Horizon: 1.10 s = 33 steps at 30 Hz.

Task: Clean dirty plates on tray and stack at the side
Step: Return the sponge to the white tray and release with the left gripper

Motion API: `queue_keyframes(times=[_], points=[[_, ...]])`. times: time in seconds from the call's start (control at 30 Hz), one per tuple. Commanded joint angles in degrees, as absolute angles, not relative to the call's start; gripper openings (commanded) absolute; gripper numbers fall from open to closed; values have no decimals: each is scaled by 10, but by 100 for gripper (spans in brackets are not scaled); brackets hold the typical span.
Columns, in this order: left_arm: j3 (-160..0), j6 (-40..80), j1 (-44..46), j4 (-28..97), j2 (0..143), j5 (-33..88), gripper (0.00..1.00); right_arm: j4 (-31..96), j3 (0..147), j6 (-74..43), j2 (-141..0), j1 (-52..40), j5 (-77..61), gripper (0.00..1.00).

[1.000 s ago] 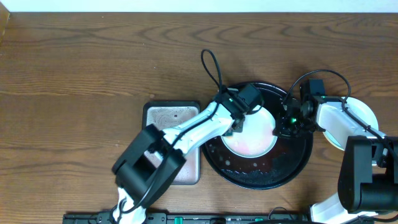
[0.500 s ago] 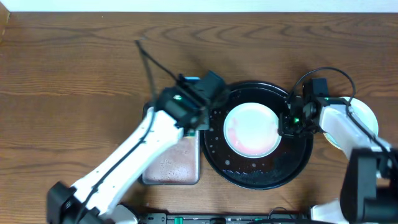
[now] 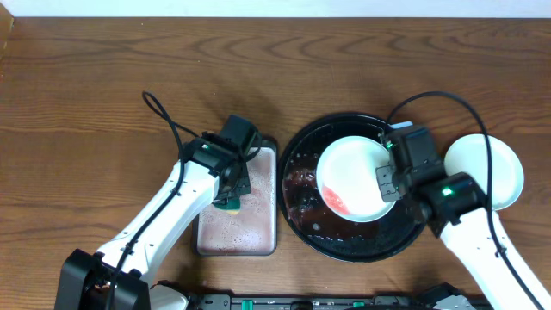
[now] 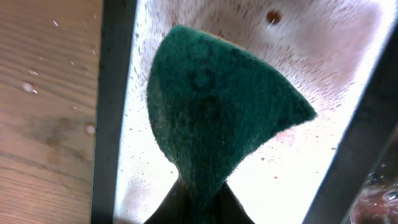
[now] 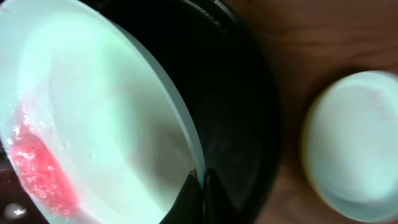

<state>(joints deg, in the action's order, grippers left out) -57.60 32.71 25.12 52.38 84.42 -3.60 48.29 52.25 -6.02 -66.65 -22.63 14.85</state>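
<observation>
Overhead, the left end effector [image 3: 230, 196] hangs over the grey tray [image 3: 258, 241]; its wrist view shows it clenched on the green sponge [image 4: 217, 112]. The right wrist view shows the right end effector [image 5: 200, 186] pinching the rim of a red-smeared plate [image 5: 112, 124] tilted over the black tray [image 5: 249, 112]. Cleaner plates [image 5: 354, 143] sit stacked beside that tray on the tabletop [image 5: 311, 37].
</observation>
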Motion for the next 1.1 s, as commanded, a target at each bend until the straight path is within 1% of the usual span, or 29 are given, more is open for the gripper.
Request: queue_keyframes(times=[0.0,0.03,0.07,0.13,0.2,0.27,0.43,0.57,0.7,0.73,0.93,1.07], points=[[-571,302,241,521,841,0,14,498,526,-83,-643,-294,332,1],[-571,302,241,522,837,2,17,502,526,-83,-641,-310,355,1],[-571,299,241,522,834,9,27,505,526,-83,-639,-324,373,1],[-571,297,241,522,820,17,38,508,526,-83,-637,-355,408,1],[-571,296,241,522,799,24,55,511,526,-83,-637,-388,443,1],[-571,296,241,526,773,26,64,514,526,-83,-637,-421,480,1],[-571,296,241,539,706,26,73,530,526,-83,-637,-495,571,1],[-571,296,241,548,667,26,75,541,526,-84,-636,-538,615,1],[-571,296,241,553,655,26,76,555,535,-124,-632,-568,617,1],[-571,296,241,553,655,26,85,561,539,-133,-631,-574,617,1],[-571,296,241,552,655,26,85,574,564,-143,-628,-590,629,1],[-571,296,241,552,655,26,86,575,564,-117,-628,-590,656,1]])
